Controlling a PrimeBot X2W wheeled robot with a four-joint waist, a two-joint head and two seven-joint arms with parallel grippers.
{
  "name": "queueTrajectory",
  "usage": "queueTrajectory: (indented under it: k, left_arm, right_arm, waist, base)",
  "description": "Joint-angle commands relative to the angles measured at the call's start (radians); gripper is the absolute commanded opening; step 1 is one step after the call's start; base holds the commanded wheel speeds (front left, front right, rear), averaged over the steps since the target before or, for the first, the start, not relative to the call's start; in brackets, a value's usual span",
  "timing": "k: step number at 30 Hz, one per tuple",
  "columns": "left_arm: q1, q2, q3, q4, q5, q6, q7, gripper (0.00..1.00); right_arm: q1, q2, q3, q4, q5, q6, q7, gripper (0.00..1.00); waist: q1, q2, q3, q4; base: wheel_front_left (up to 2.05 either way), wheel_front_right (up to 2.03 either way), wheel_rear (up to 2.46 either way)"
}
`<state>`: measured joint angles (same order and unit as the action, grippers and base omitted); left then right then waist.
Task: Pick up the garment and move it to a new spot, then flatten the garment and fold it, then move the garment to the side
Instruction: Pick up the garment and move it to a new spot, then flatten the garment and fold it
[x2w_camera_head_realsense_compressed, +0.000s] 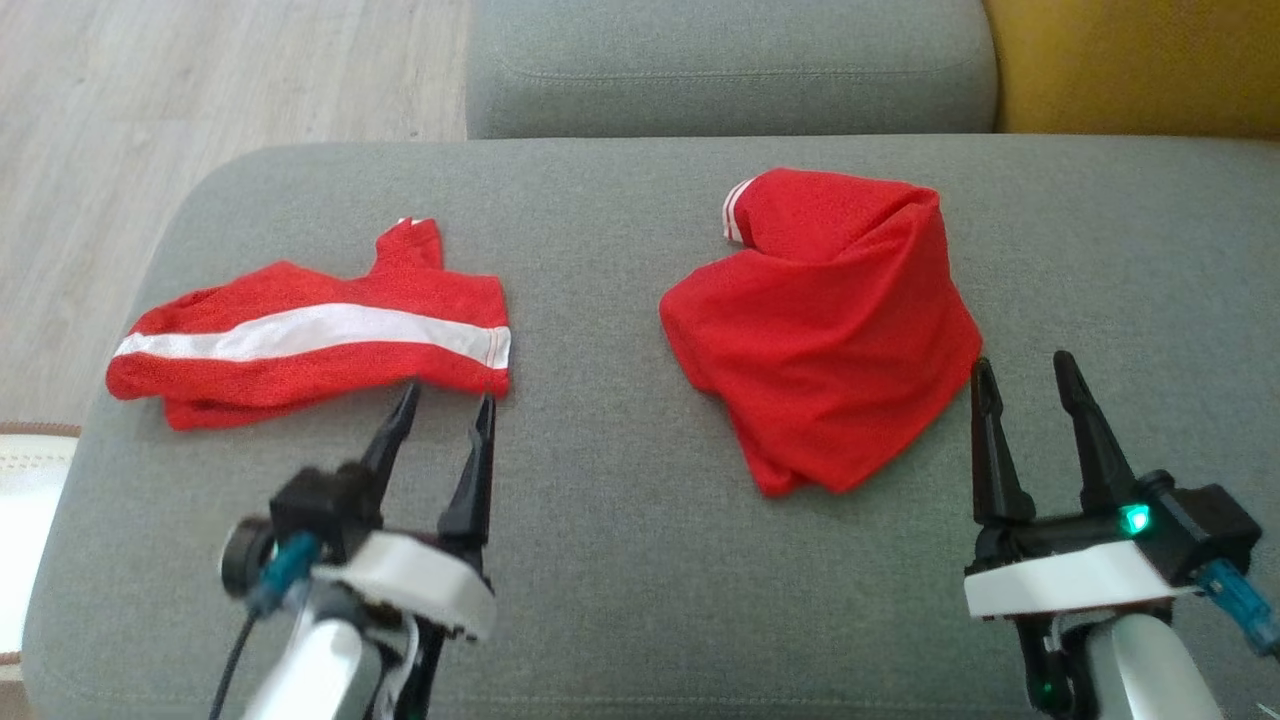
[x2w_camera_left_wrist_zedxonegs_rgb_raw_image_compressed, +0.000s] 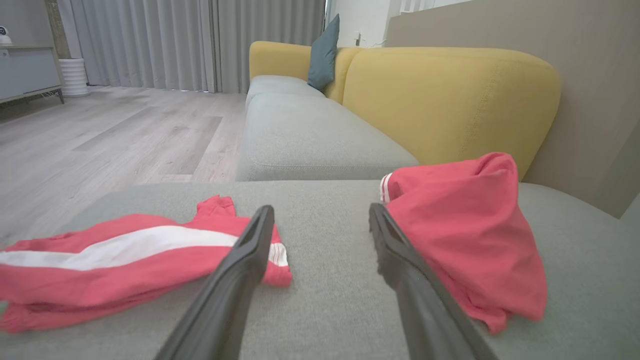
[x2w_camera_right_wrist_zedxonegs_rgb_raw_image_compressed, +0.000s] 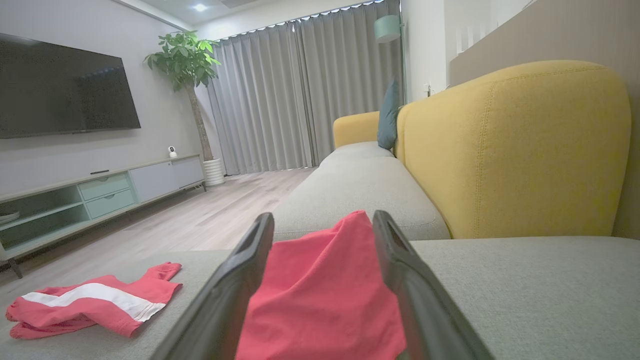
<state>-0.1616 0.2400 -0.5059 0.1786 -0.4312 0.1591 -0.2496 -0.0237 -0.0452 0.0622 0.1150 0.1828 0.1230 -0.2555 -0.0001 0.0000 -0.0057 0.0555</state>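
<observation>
Left gripper (x2w_camera_head_realsense_compressed: 446, 398) at 7 o'clock in head view, fingers spread, empty, tips at the near edge of the folded striped garment (x2w_camera_head_realsense_compressed: 310, 335), contact unclear; that garment lies flat at 9 o'clock on the grey sofa cushion (x2w_camera_head_realsense_compressed: 600, 520). Crumpled red garment (x2w_camera_head_realsense_compressed: 825, 320) heaped at 2 o'clock. Right gripper (x2w_camera_head_realsense_compressed: 1023, 365) at 4 o'clock, fingers spread, empty, tips just beside the heap's right edge.

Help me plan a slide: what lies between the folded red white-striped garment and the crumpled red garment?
Nothing: head view shows bare grey fabric sofa cushion between striped garment and crumpled garment.
</observation>
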Motion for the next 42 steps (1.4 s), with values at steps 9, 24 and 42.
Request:
queueTrajectory:
  k: [9, 24, 42]
  left_arm:
    - [0.045, -0.063, 0.145, -0.082, 0.097, -0.050, -0.012, 1.00]
    - [0.015, -0.147, 0.196, -0.046, 0.166, -0.153, -0.012, 1.00]
    - [-0.053, -0.188, 0.212, -0.030, 0.177, -0.209, -0.012, 1.00]
  right_arm:
    - [-0.016, -0.005, 0.018, -0.028, -0.013, 0.008, -0.006, 1.00]
    - [-0.079, -0.005, 0.108, 0.198, -0.110, 0.008, -0.006, 1.00]
    - [-0.267, -0.005, 0.077, 0.505, -0.275, 0.008, 0.032, 1.00]
  waist:
    - [0.0001, 0.0000, 0.002, 0.002]
    - [0.0001, 0.0000, 0.099, 0.077]
    - [0.0001, 0.0000, 0.225, 0.194]
  base:
    - [0.00, 0.00, 0.00]
    - [0.00, 0.00, 0.00]
    - [0.00, 0.00, 0.00]
